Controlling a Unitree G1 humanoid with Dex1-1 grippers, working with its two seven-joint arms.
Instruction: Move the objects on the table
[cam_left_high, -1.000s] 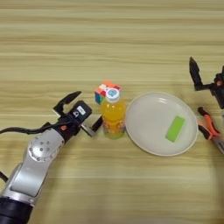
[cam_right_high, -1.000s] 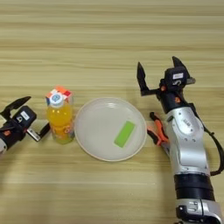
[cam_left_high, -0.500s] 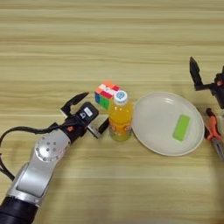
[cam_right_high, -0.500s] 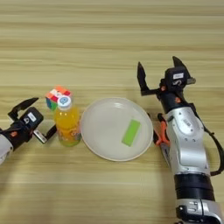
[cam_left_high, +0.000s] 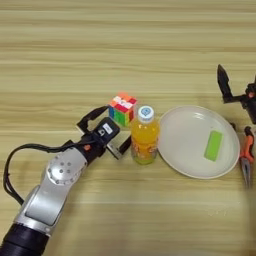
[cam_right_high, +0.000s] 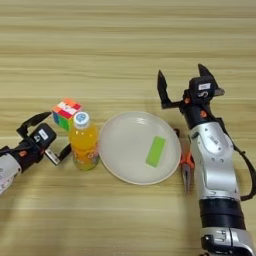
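Pushing the juice bottle to the right with the open left hand (cam_left_high: 107, 131), just beside the cube (cam_left_high: 122, 108). Waiting open by the plate (cam_right_high: 120, 150): right hand (cam_right_high: 182, 82).

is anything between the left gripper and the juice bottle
No, nothing visible. The left gripper, fingers open, sits just left of the juice bottle with its near finger against the bottle. The puzzle cube is behind and left of the bottle, near the gripper's far finger.
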